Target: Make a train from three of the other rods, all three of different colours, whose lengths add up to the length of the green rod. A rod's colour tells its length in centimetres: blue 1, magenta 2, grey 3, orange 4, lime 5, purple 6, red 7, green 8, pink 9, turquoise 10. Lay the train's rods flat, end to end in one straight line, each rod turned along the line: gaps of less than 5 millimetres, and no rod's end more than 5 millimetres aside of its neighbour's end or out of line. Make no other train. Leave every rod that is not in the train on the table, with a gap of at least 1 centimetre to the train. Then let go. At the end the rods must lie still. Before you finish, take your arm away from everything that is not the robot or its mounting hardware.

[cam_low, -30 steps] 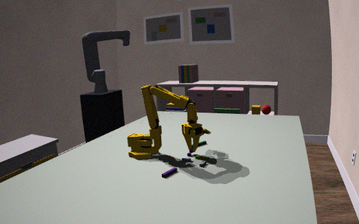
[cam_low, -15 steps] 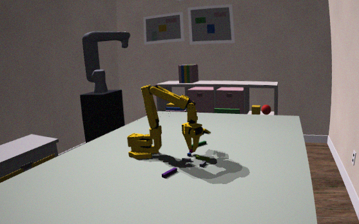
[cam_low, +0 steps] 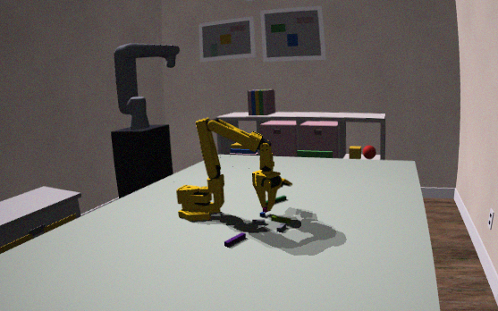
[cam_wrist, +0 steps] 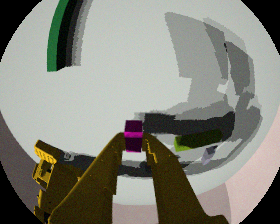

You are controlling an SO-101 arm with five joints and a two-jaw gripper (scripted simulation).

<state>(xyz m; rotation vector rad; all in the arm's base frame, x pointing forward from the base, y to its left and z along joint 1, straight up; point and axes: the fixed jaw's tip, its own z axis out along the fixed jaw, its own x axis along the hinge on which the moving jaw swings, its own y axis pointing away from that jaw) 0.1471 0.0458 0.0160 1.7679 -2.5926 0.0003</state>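
- The magenta rod (cam_wrist: 132, 135) is pinched between the closed jaws of the gripper (cam_low: 265, 206), near the middle of the table (cam_low: 352, 268).
- Blue rod (cam_low: 262, 214), lime rod (cam_low: 281, 219) lie just beside it.
- Green rod (cam_low: 280, 199) lies toward the far edge; purple rod (cam_low: 234, 239) toward the near edge.

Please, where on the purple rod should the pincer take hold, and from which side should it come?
Probably at the middle of the purple rod, coming straight down from above. It lies flat and apart from the other rods, so its long sides are free. The pincer now grips the magenta rod.
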